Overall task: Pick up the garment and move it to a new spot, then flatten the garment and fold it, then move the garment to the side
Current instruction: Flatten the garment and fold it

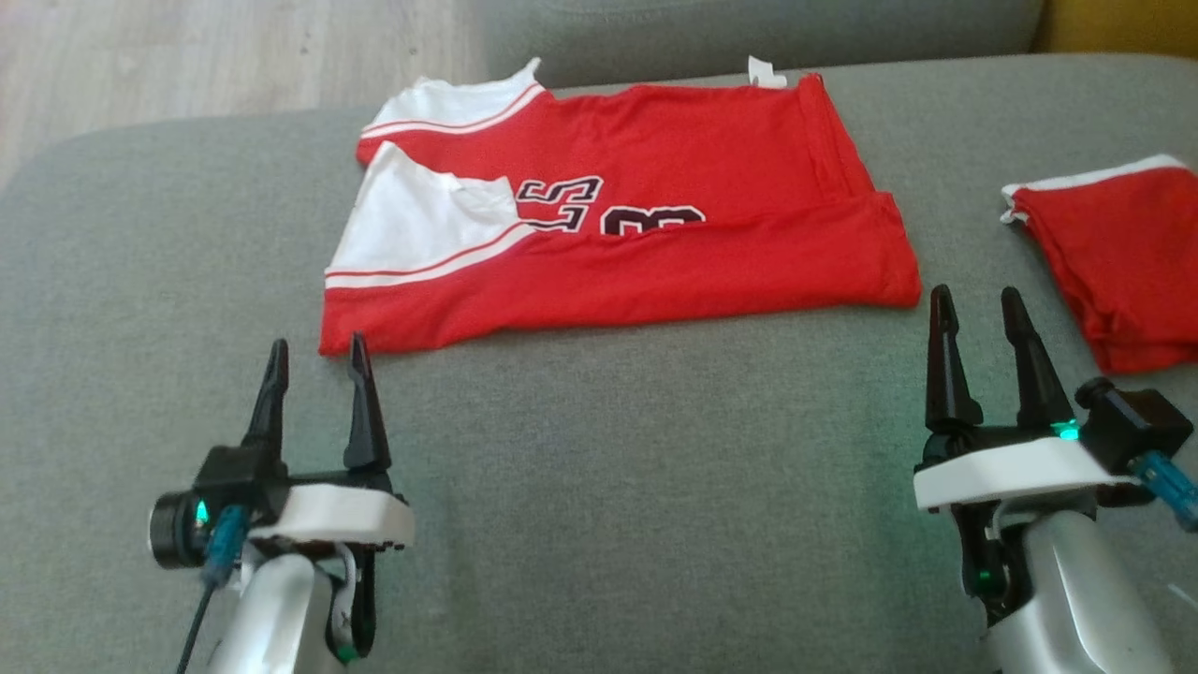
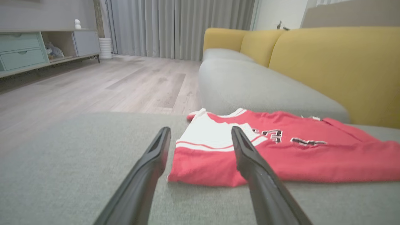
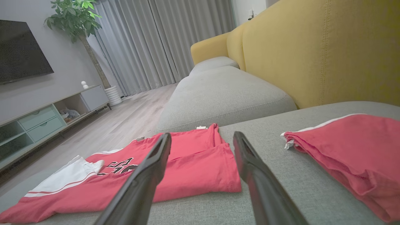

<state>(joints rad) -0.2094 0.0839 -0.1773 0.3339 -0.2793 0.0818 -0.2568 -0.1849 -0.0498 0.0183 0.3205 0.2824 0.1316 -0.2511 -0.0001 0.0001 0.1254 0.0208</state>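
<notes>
Where fold crosses red jersey, black white-edged numerals half hidden; one looks like 3, rest unreadable. Small white tag at far edge, print too small to read. Jersey lies folded, flat on grey sofa cushion. Left gripper: fingers spread, empty, tips by jersey's near left corner. Right gripper: fingers spread, empty, just beside near right corner. Second red garment at right, apart.

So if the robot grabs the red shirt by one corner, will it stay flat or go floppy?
Probably floppy: the red shirt is thin cloth lying in soft folded layers, so a lifted corner would likely leave the rest dangling. It looks light too. Pushed, it would probably bunch up on the grey cushion rather than slide.
</notes>
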